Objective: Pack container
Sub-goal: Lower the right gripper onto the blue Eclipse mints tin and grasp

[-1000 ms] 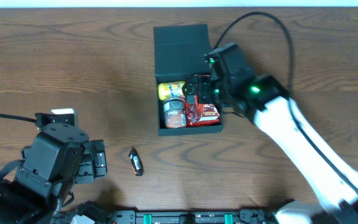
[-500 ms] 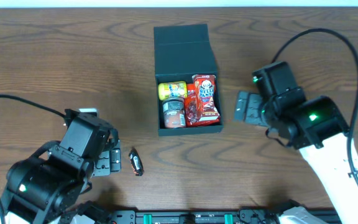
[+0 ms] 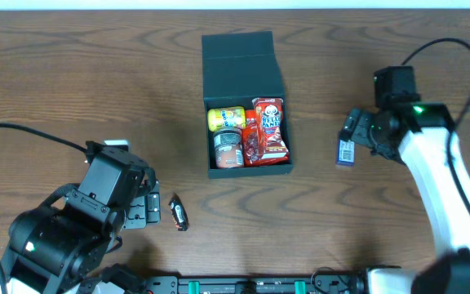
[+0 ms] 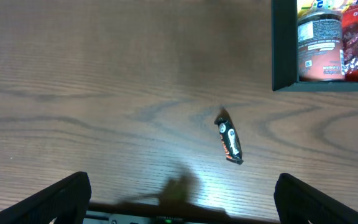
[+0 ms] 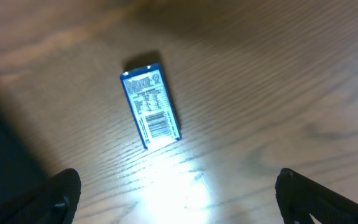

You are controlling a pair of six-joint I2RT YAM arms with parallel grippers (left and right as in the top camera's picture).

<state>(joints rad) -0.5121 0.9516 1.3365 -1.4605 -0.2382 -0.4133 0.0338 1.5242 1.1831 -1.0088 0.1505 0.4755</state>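
Hovering empty with jaws spread, the right gripper (image 5: 178, 200) had the blue packet (image 5: 149, 107) just ahead and the left gripper (image 4: 182, 200) the dark bar (image 4: 229, 140), presumably next for the container (image 3: 240, 59).

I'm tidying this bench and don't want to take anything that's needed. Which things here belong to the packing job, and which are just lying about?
Belongs to the job: the box; the yellow packet, can and red snack bags inside it; probably the dark bar and blue packet out on the table.

Just there: nothing I can see.
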